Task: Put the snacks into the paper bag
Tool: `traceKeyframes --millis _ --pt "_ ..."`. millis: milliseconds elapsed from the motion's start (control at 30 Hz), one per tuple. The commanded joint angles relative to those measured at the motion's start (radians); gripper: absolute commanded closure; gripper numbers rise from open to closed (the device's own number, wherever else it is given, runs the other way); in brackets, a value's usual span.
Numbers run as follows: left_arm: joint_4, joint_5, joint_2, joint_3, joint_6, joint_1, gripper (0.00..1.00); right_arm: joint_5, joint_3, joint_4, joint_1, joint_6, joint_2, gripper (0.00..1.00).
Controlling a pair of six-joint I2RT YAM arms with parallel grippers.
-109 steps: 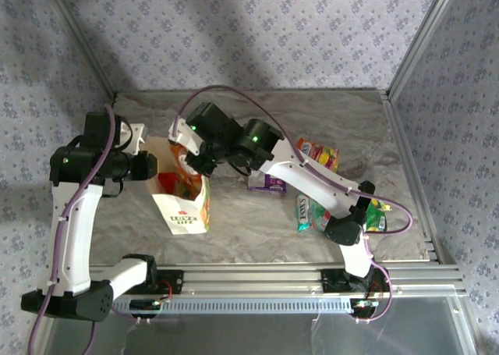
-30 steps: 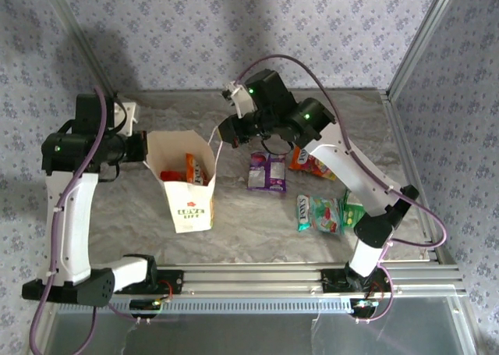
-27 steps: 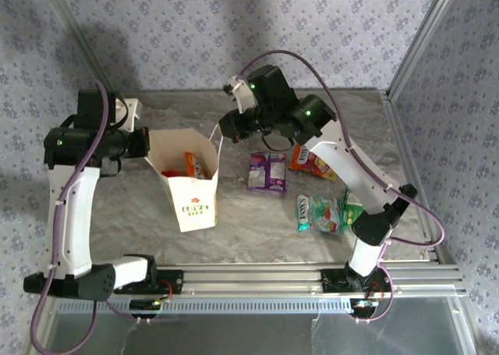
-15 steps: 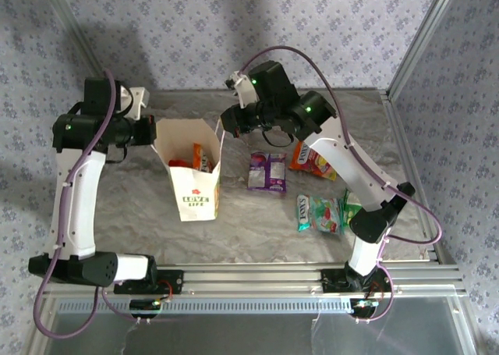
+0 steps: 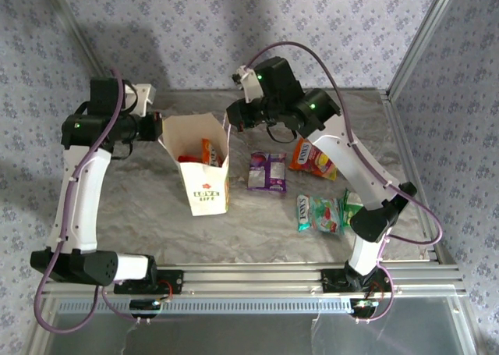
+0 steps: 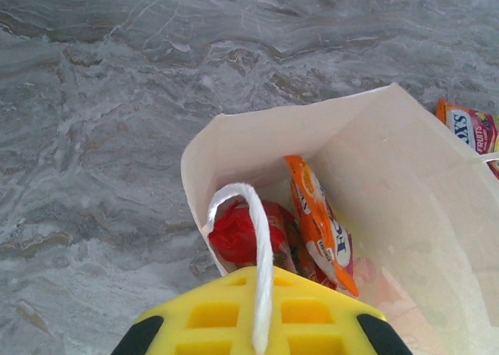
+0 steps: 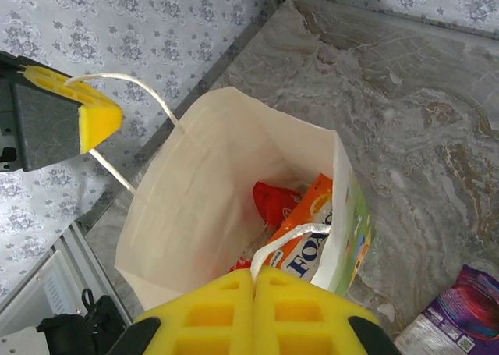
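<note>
Over the last second I have carried the paper bag (image 5: 209,191) across the bench (image 5: 156,222) toward one o'clock, both arms travelling with it, and it now stands upright nearer the middle. My left tool (image 5: 157,126) is fully closed on the white cord handle (image 6: 262,238) at the bag's nine o'clock side. My right tool (image 5: 235,122) is closed just as tight on the opposite handle (image 7: 290,234) at three o'clock. Pulled apart like this, the handles keep the mouth wide open.

Inside, an orange packet (image 6: 320,226) leans on edge beside a red packet (image 6: 238,234).

Four snacks are on the bench, at three to four o'clock of the bag. The purple packet (image 5: 267,172) is nearest, the orange-yellow packet (image 5: 313,158) lies beyond it, and the teal-green packet (image 5: 318,213) touches the bright green packet (image 5: 352,207).

I judge the move brings the bag closer to what is left, shortening each carry. About a third of the job is done. With both tools occupied, my right one must let go of its handle before I can fetch the purple packet.
</note>
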Motion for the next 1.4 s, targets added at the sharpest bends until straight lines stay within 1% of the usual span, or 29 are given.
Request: traceKeyframes --millis 0,167,500,667,767,900,1233,1367 --pt "0.057 0.014 -0.04 -0.032 0.006 0.008 0.97 0.013 -0.032 0.048 -0.008 -0.009 -0.042 1.0" --pt "0.057 -0.011 -0.064 -0.072 0.001 0.008 0.95 -0.011 -0.084 0.06 -0.009 0.003 -0.062 1.0" --pt "0.054 -0.023 -0.075 -0.063 -0.013 0.008 0.9 -0.031 -0.223 0.117 -0.004 0.025 -0.146 1.0" --pt "0.069 -0.014 -0.064 -0.054 -0.012 0.008 0.9 0.009 -0.3 0.159 0.001 0.028 -0.21 1.0" --pt "0.063 0.017 -0.042 -0.033 0.004 0.007 0.88 0.036 -0.332 0.167 0.006 0.032 -0.246 1.0" --pt "0.058 0.02 -0.012 -0.018 0.022 0.001 0.87 0.062 -0.378 0.191 0.018 0.036 -0.292 1.0" --pt "0.069 -0.005 0.014 -0.009 0.028 -0.011 0.87 0.098 -0.418 0.2 0.043 0.043 -0.329 1.0" --pt "0.064 -0.009 0.008 -0.009 0.023 -0.018 0.87 0.123 -0.425 0.189 0.038 0.043 -0.321 1.0"
